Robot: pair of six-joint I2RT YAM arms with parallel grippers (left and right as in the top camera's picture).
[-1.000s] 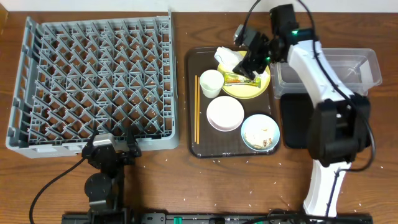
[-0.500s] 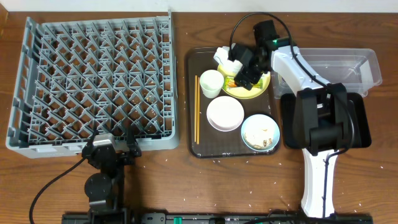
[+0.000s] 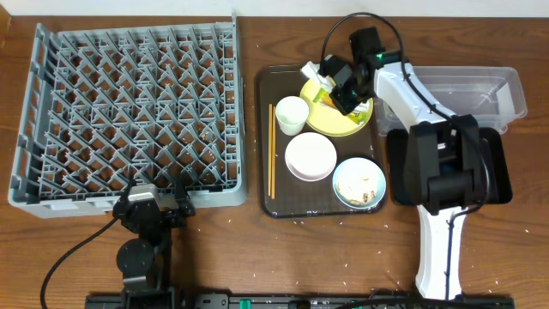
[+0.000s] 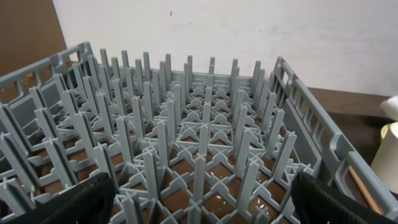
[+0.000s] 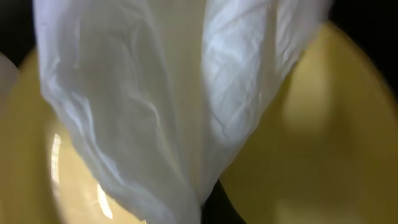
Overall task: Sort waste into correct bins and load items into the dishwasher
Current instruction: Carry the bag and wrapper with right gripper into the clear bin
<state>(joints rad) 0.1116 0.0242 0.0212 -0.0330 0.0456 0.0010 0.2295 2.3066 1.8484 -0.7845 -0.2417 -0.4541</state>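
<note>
My right gripper hangs over the far edge of the yellow plate, shut on the crumpled white napkin. In the right wrist view the napkin fills the frame, pinched at the bottom above the plate. A strip of the yellow-green wrapper shows beside the gripper. The white cup, white bowl, chopsticks and the light blue bowl with rice scraps lie on the brown tray. My left gripper stands open at the grey dish rack's near edge.
The clear tub stands right of the brown tray, with the black tray just in front of it under my right arm. The dish rack takes up the left half of the table. Rice grains are scattered on the wood.
My right gripper stayed over the plate's far edge and shut on the napkin. The left arm stayed still.
</note>
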